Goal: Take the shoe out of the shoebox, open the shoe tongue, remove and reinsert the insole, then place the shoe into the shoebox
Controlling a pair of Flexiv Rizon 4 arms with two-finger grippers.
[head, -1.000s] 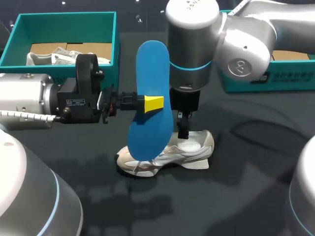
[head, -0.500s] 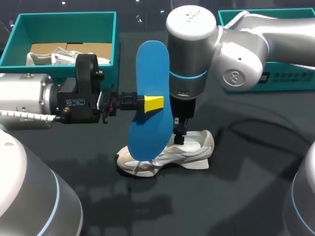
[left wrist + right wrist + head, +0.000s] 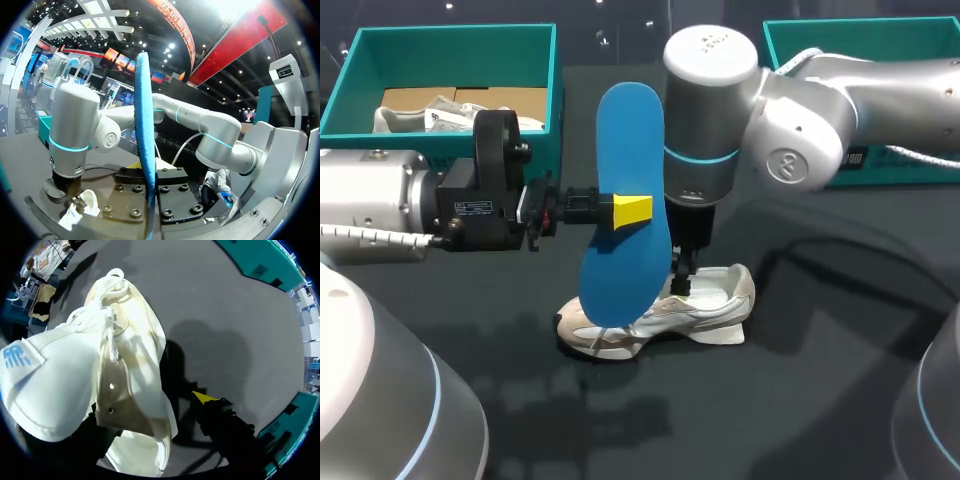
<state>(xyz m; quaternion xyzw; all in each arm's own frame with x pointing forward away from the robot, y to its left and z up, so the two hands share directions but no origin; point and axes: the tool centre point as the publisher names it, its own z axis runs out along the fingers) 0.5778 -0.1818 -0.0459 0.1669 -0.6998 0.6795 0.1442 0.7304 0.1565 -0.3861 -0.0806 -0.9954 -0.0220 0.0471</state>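
Two hands in play, one shoe out on the tabletop (image 3: pixel 820 400).

- Left hand (image 3: pixel 630 212): comes in level from the left and is clenched on the blue insole (image 3: pixel 630 130). The yellow tip sits against the insole's face at about mid-length. The left wrist view shows the insole edge-on, pinched between the two finger plates.
- Insole: held in the air, standing roughly upright on its long axis with its broad face to the head camera. Its lower end hangs in front of the shoe's forefoot. Can't tell if it touches the shoe.
- Shoe (image 3: pixel 705 312): white and beige sneaker lying on the dark tabletop near the middle, outside both boxes, sole down. Toe points to the robot's left, heel to the right.
- Right hand (image 3: pixel 682 278): points straight down from the right arm, which reaches in past the middle. It sits right at the shoe's opening, just behind the insole. It's open, not clenched. Can't tell whether it's moving.
- Right wrist view: the padded white tongue (image 3: pixel 47 385) is pulled up and away from the opening, with the inner lining exposed beside it. The white laces (image 3: pixel 102 320) are loose toward the toe.
- Teal shoebox (image 3: pixel 450 38): at rear left, open top, with brown cardboard and something pale inside.
- Second teal shoebox (image 3: pixel 890 24): at rear right, partly hidden by the right arm.
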